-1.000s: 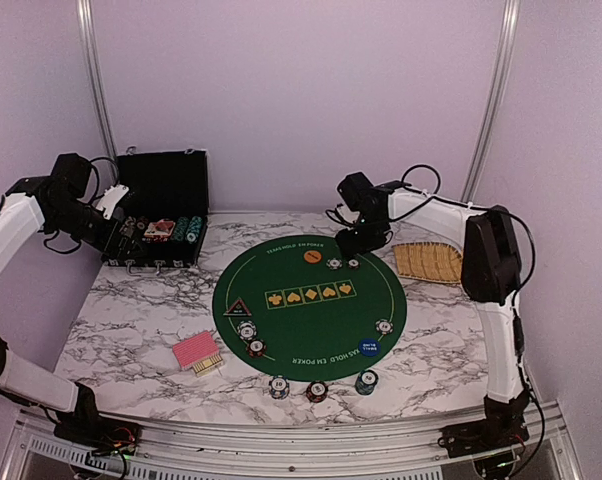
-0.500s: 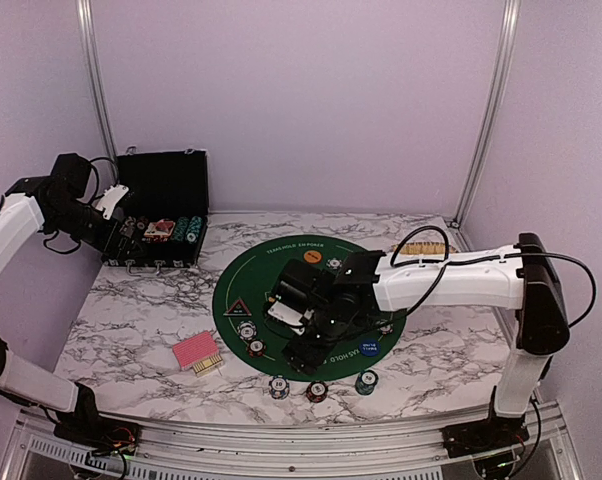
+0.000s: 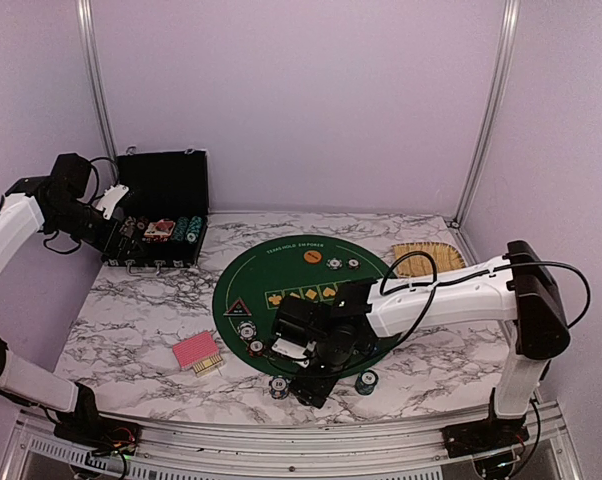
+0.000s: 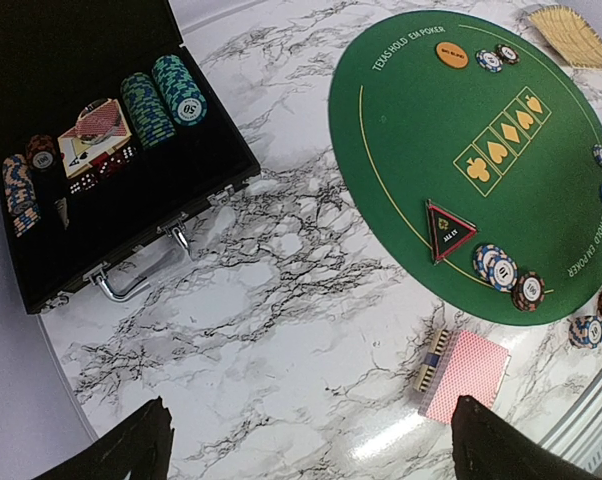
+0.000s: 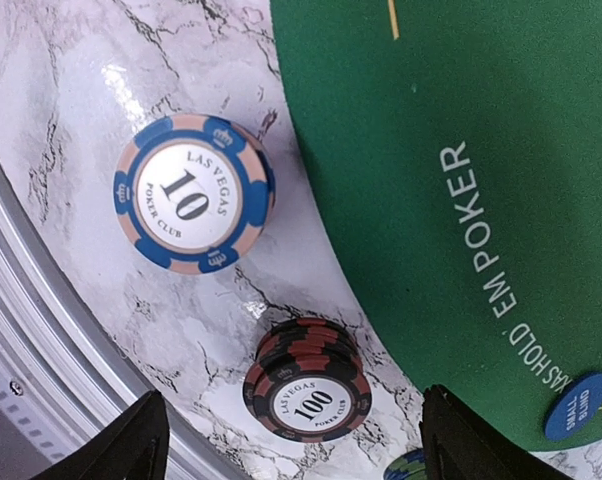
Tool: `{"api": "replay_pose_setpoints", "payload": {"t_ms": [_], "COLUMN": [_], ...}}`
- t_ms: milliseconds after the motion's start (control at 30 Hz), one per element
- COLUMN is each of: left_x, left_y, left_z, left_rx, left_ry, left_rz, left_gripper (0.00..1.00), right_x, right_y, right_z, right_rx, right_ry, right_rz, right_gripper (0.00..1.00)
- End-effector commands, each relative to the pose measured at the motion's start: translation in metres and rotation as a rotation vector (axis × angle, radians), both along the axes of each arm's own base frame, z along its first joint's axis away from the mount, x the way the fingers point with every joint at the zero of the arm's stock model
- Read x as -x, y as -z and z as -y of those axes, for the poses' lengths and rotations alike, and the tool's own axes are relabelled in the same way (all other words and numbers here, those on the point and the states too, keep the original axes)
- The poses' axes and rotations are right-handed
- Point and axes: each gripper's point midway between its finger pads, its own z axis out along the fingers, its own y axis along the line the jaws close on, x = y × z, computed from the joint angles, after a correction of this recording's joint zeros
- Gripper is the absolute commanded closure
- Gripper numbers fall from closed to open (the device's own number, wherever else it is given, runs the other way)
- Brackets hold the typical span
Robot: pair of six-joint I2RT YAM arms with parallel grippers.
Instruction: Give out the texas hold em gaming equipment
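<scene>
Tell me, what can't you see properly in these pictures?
- Top view: the right arm covers the near part of the green mat; anything under it is hidden.
- Right wrist view: a teal chip is cut off by the bottom edge.
- Left wrist view: numbers on most of the chip stacks in the black case can't be read.

Top external sits high behind the arm bases (image 3: 81, 428), looking down across the whole desk (image 3: 131, 300). Left wrist looks obliquely from well above the black case (image 4: 61, 60) and the green mat (image 4: 461, 100). Right wrist looks down at close range on the mat's near edge. Its blue chip stack (image 5: 192, 195) probably recurs at the left wrist view's right edge.
</scene>
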Motion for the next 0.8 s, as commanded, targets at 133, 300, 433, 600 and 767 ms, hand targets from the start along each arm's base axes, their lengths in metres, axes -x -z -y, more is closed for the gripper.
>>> {"api": "replay_pose_setpoints", "payload": {"t_ms": [133, 300, 433, 600, 767], "left_x": [0.007, 0.007, 0.007, 0.007, 0.007], "left_y": [-0.008, -0.009, -0.011, -0.012, -0.012], "left_z": [0.001, 0.001, 0.001, 0.001, 0.0], "left_rx": [0.009, 0.011, 0.009, 0.007, 0.005], "left_ry": [0.008, 0.006, 0.005, 0.003, 0.002], "left_rz": [0.006, 0.009, 0.013, 0.016, 0.017], "left_gripper": [0.01, 0.01, 0.01, 0.01, 0.01], "right_x": [0.002, -0.003, -0.006, -0.009, -0.01], "right_y": [0.015, 0.016, 0.016, 0.019, 0.02], "right_z": [-0.002, -0.002, -0.001, 0.002, 0.003], "right_rx": [0.002, 0.001, -0.006, -0.005, -0.006], "right_ry": [0.002, 0.012, 0.018, 0.027, 0.029], "right_rz": [-0.026, -0.027, -0.028, -0.034, -0.037], "right_gripper": [0.2, 0.26, 0.31, 0.37, 0.41]}}
